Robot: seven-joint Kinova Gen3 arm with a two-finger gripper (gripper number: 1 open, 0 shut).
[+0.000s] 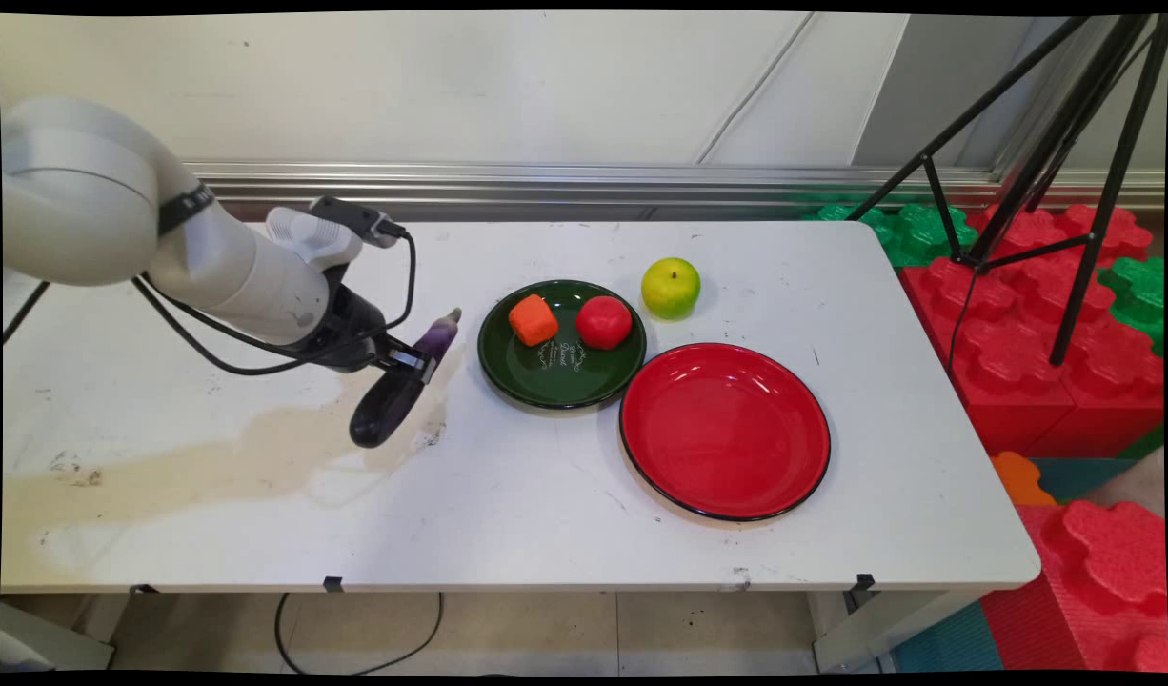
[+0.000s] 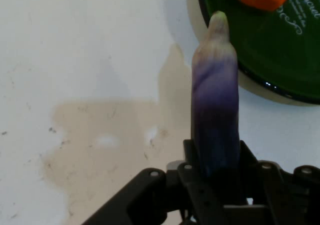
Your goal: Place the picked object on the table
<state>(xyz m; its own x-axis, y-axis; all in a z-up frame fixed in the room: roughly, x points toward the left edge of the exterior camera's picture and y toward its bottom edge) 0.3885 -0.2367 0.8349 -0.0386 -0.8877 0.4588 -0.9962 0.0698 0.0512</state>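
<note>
Currently gripper (image 1: 408,360) fingers pinching purple eggplant (image 1: 398,386) mid-length, near bench's left half; green plate (image 1: 561,379) just beside.

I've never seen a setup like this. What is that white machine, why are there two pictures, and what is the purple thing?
The white machine is a robot arm with a black two-finger pincer at its end. The wide picture comes from a fixed camera above the white table; the close-up comes from a camera on the hand, looking along the pincer. The purple thing is a toy eggplant, clamped in the pincer. Beside it is a green plate holding an orange block and a red tomato. A green apple and an empty red plate sit further right.
</note>
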